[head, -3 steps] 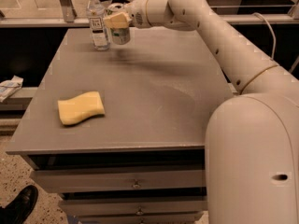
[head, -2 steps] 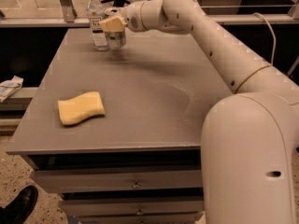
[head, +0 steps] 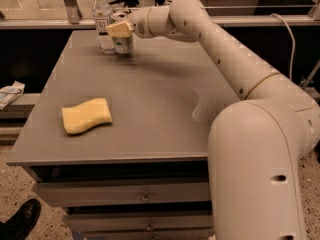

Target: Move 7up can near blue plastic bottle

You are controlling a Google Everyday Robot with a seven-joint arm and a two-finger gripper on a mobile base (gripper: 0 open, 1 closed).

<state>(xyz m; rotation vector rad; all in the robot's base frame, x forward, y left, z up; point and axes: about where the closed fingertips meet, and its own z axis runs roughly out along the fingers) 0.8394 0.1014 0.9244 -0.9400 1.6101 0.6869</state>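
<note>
The gripper (head: 121,30) releases the cylindrical 7up can (head: 123,45) beside the blue plastic bottle (head: 103,24).

The cream-white jointed robot arm (head: 235,64) rises from its bulky rounded shoulder segment (head: 255,174) at the near right corner of the grey table (head: 150,114); it stretches diagonally to the far left corner; there the tan-tipped two-finger gripper (head: 120,31) hangs just above the tabletop.
</note>
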